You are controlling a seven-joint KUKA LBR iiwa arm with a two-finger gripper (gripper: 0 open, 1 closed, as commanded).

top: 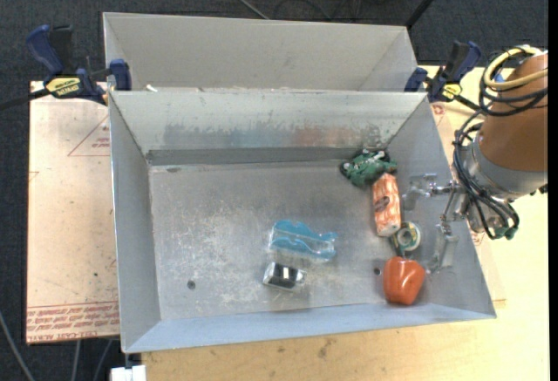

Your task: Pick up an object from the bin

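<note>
My gripper hangs at the bin's right wall, open, with one metal finger toward the back and the other toward the front. Nothing is between them. Just left of the gripper lies a small greenish tape roll. A red-orange rounded thing sits below the roll, close to the front finger. An orange-and-white packet lies upright in the view, left of the back finger. A dark green toy rests behind the packet, against the back slope.
A pale blue clear packet lies near the middle of the floor, with a small black-and-silver piece just in front of it. The arm with its orange cover and cables stands over the bin's right rim.
</note>
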